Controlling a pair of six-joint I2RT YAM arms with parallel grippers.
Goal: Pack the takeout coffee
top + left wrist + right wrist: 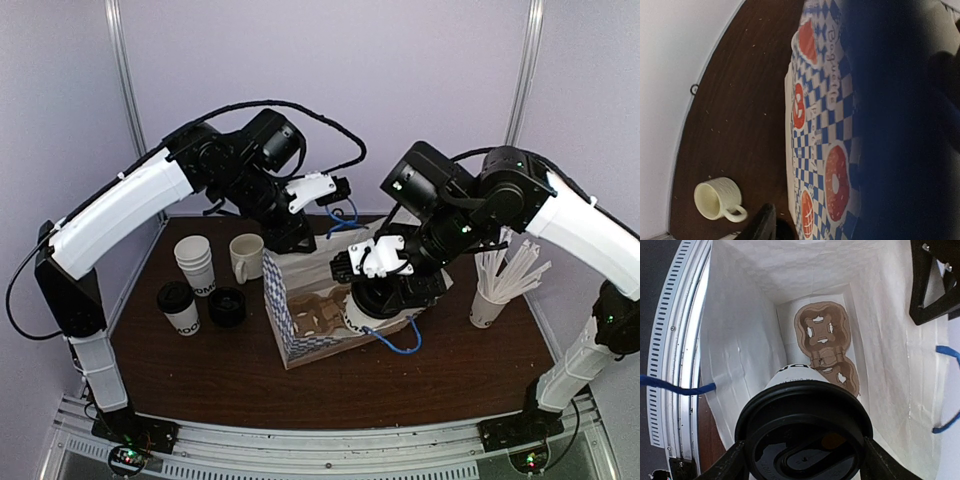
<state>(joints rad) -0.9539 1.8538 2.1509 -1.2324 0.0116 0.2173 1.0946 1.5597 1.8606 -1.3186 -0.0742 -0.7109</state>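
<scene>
Two lidded white paper cups. One lidded cup [181,308] stands near left on the dark brown counter [220,370], beside one loose black lid [228,306]. The other, the takeout coffee [805,432], is inside one blue-checked white paper bag [283,318]. The right hand [807,460], partly open, grips its lid from both sides. Farther back are one stack of white cups [195,262] and one cream mug [246,256]. The left hand [295,238] is at the bag's far rim; I cannot tell how far open it is.

I see the left arm [130,205] and right arm [585,225] as white shells over bulky black joints, a black cable [290,108] arching at upper centre, green lights [398,186] on the right, and black fingers [735,462] on the right gripper [802,460].
</scene>
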